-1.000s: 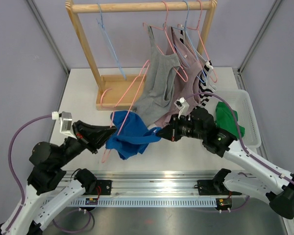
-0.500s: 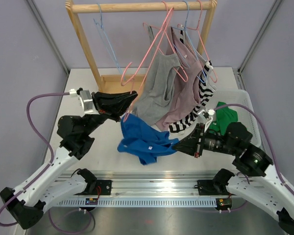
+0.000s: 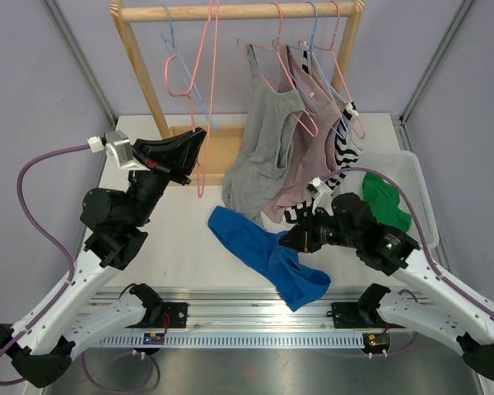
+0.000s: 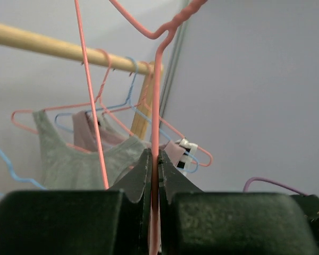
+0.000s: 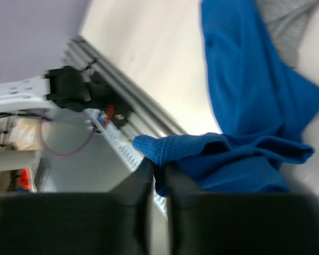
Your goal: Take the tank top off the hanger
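Left pincer (image 3: pixel 199 140) is pressed together on the wire of the pink hanger (image 3: pixel 204 99), raised beside the wooden rail (image 3: pixel 230 11). The hanger is bare. Right pincer (image 3: pixel 286 239) pinches a fold of the blue tank top (image 3: pixel 259 251), which trails across the bench (image 3: pixel 181 239) with its lower end over the near edge.

Risks:
- The thin wire may twist or slip between my left jaws (little to bite on).
- If I release the right pincer here, the overhang may drag the garment off the bench or foul the aluminium track (image 3: pixel 255 317).
- A swinging hanger may snag the grey top (image 3: pixel 263 140).
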Controlling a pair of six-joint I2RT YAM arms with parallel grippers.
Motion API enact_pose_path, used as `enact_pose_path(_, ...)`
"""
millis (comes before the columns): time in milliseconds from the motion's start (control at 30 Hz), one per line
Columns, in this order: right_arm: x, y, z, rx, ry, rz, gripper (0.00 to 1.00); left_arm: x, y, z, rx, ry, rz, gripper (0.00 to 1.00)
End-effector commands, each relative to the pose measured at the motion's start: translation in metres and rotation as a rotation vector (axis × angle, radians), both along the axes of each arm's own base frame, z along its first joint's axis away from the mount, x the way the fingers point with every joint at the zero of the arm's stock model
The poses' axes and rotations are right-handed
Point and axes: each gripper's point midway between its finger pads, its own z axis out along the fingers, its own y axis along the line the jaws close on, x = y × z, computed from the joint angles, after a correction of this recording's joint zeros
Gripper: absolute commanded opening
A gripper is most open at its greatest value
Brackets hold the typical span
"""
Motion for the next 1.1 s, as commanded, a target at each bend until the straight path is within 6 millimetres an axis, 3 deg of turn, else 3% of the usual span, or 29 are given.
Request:
enact_pose_path(0, 0.029, 0.011, -0.012, -0.032, -0.022, -0.113, 0.25, 0.021, 0.013, -0.014, 0.030, 0.211, 0.109, 0.00)
enact_pose_path(67, 0.035, 0.013, -0.018, -0.064, -0.023, -0.141, 0.60, 0.027, 0.017, -0.031, 0.053, 0.298, 0.145, 0.00)
enact_pose_path(100, 0.040, 0.014, -0.022, -0.086, -0.026, -0.164, 0.89, 0.027, 0.018, -0.037, 0.055, 0.319, 0.152, 0.00)
enact_pose_path(133, 0.042, 0.013, -0.020, -0.088, -0.029, -0.178, 0.99, 0.025, 0.022, -0.036, 0.043, 0.327, 0.159, 0.00)
enact_pose_path(267, 0.047, 0.008, -0.012, -0.085, -0.054, -0.220, 0.99, 0.030, 0.029, -0.053, 0.070, 0.427, 0.205, 0.00)
enact_pose_path(400, 0.052, 0.002, -0.010, -0.103, -0.067, -0.255, 0.99, 0.043, 0.026, -0.056, 0.076, 0.490, 0.240, 0.00)
enact_pose_path(533, 0.053, 0.001, -0.010, -0.101, -0.065, -0.270, 1.00, 0.067, 0.031, -0.049, 0.043, 0.582, 0.347, 0.00)
enact_pose_path(567, 0.053, 0.000, -0.010, -0.101, -0.068, -0.275, 0.99, 0.070, 0.033, -0.037, 0.032, 0.587, 0.363, 0.00)
enact_pose_path(667, 0.055, -0.002, -0.012, -0.107, -0.073, -0.283, 1.00, 0.095, 0.029, -0.037, 0.053, 0.641, 0.446, 0.00)
enact_pose_path(767, 0.056, -0.002, -0.012, -0.113, -0.076, -0.285, 0.99, 0.119, 0.018, -0.016, 0.056, 0.651, 0.457, 0.00)
enact_pose_path(800, 0.056, -0.003, -0.012, -0.118, -0.077, -0.285, 0.99, 0.120, 0.019, 0.008, 0.017, 0.626, 0.451, 0.00)
enact_pose_path(833, 0.056, -0.003, -0.013, -0.124, -0.076, -0.285, 1.00, 0.144, 0.008, 0.000, 0.030, 0.669, 0.457, 0.00)
enact_pose_path(1067, 0.056, -0.008, -0.009, -0.135, -0.106, -0.284, 1.00, 0.197, 0.011, 0.000, -0.012, 0.719, 0.446, 0.00)
